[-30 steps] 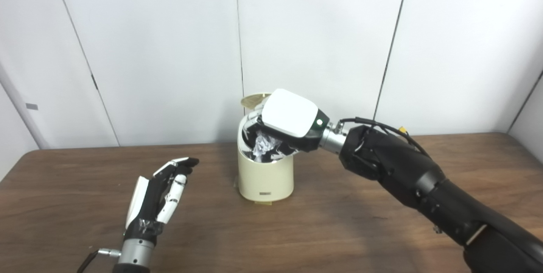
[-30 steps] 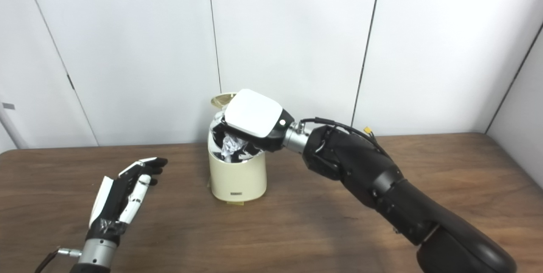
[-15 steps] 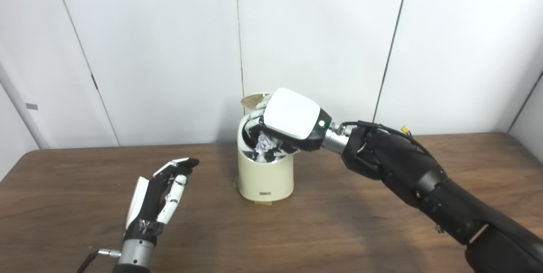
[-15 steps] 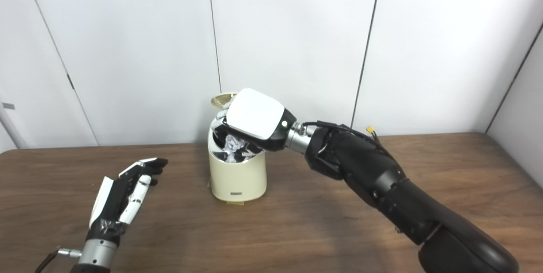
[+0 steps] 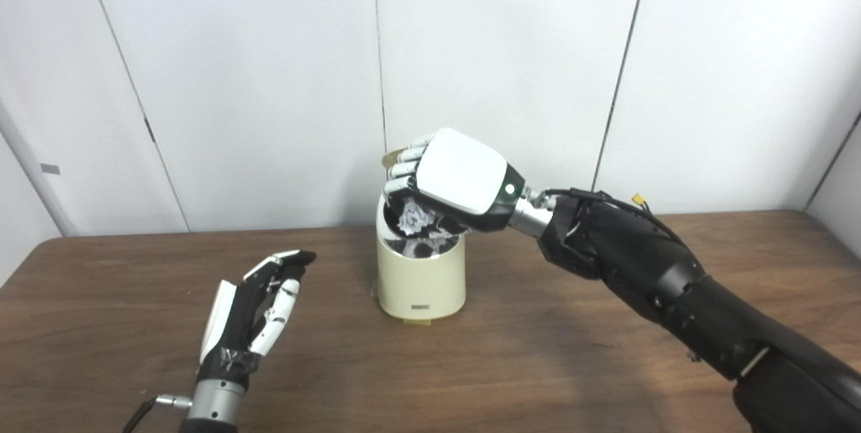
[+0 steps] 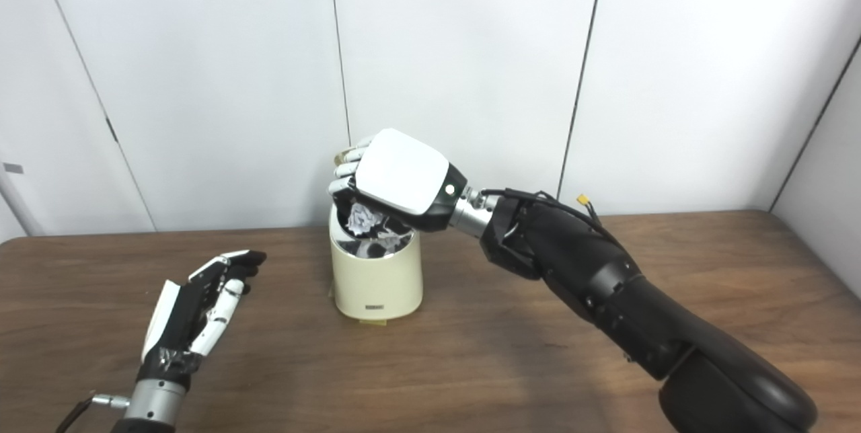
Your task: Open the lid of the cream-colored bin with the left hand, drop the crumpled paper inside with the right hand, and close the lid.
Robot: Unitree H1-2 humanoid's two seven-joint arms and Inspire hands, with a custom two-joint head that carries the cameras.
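The cream-colored bin (image 5: 421, 280) stands on the table's middle, its lid (image 5: 392, 158) tipped up at the back and mostly hidden behind my right hand. That right hand (image 5: 452, 181) hovers just over the bin's open mouth, fingers curled down around the white crumpled paper (image 5: 411, 216), which sits at the level of the rim. My left hand (image 5: 254, 312) floats palm-in to the left of the bin, a hand's width away from it, with its fingers partly curled and nothing in it.
The brown wooden table (image 5: 538, 366) runs to white wall panels behind. A small tab (image 5: 418, 321) pokes out at the bin's front foot. My right forearm (image 5: 672, 292) crosses the table's right half.
My right hand has lifted a little and tilted up over the bin, the paper rising with it to the rim. The left hand has stayed put.
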